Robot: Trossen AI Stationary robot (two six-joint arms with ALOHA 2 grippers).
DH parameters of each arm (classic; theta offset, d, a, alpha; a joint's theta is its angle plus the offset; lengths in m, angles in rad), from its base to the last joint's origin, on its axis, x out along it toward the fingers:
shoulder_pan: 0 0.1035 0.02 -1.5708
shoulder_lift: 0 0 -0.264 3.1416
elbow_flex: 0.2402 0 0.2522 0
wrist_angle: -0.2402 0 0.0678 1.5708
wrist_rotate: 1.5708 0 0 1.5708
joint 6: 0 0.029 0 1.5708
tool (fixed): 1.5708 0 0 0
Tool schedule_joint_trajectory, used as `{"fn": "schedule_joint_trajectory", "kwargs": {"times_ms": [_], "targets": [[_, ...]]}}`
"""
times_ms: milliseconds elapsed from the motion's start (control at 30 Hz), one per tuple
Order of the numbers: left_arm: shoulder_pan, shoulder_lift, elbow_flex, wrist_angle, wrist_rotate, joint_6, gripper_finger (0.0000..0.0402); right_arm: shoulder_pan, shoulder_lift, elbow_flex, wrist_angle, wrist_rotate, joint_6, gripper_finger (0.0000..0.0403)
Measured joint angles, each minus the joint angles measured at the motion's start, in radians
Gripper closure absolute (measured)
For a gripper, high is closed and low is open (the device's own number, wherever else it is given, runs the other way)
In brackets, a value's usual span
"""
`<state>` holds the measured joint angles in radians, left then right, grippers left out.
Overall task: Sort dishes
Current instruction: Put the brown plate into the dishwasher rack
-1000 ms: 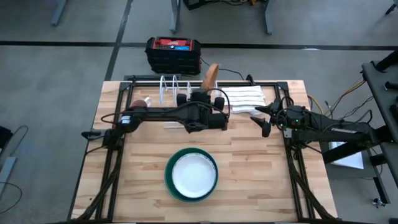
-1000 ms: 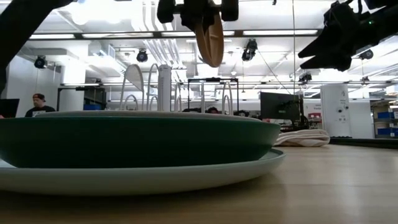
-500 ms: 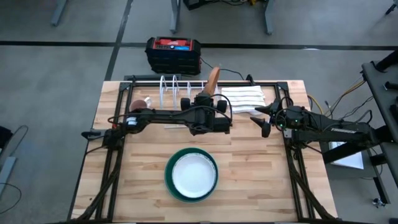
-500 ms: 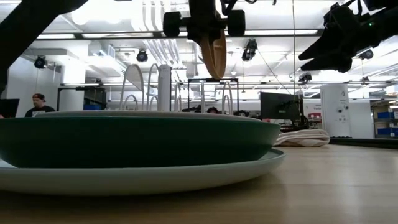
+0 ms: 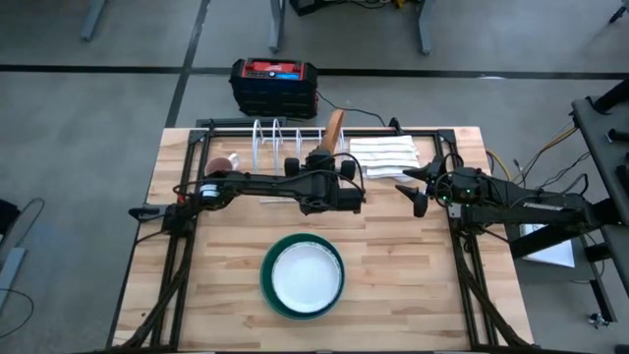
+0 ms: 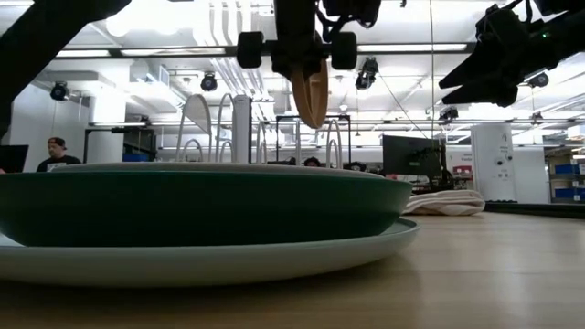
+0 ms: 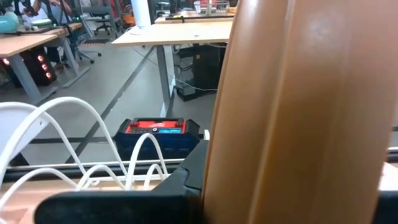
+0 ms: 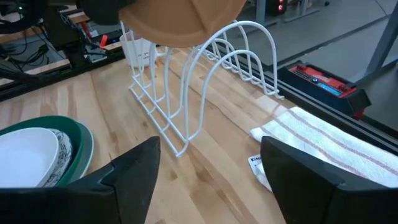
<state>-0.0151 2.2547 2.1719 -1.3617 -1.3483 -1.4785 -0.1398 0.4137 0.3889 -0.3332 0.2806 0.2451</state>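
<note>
My left gripper (image 5: 331, 149) is shut on the small brown plate (image 5: 335, 126), which hangs on edge above the white wire rack (image 5: 278, 138); the plate also shows in the low view (image 6: 311, 87). A stack of plates sits at the table's near middle. It has a white plate (image 5: 303, 273) on top, a speckled patterned one (image 8: 62, 152), the dark green one (image 6: 201, 206) and a pale mint one (image 6: 183, 260) at the bottom. My right gripper (image 5: 411, 189) is open and empty, in the air at the right. My left gripper pinches the brown plate at its rim (image 7: 214, 174) between its two fingers. The fingers (image 6: 294, 41) are nearly level, pointing toward the far edge. The plate hangs on edge ahead of them, clear of the rack and the table.
A folded white striped cloth (image 5: 385, 154) lies at the far right, beside the rack. A small pinkish mug (image 5: 218, 163) stands at the far left. A black and red box (image 5: 273, 85) sits on the floor beyond the far edge. There is bare table to the left and right of the stack.
My left gripper has gone down a little toward the rack with the brown plate. The plate stays on edge and clear of the wires.
</note>
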Motion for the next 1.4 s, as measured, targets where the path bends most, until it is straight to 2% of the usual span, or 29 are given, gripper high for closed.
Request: {"fn": "schedule_joint_trajectory", "kwargs": {"times_ms": [667,1400], "targets": [[-0.004,0.0,-0.068,0.075,0.031,-0.006,0.0369,0.0,0.0,-0.001,-0.008,0.0,-0.011,0.0125],[-0.005,0.0,-0.075,0.083,0.06,0.002,0.0369,0.0,0.0,-0.004,-0.011,0.0,-0.014,0.0129]]}}
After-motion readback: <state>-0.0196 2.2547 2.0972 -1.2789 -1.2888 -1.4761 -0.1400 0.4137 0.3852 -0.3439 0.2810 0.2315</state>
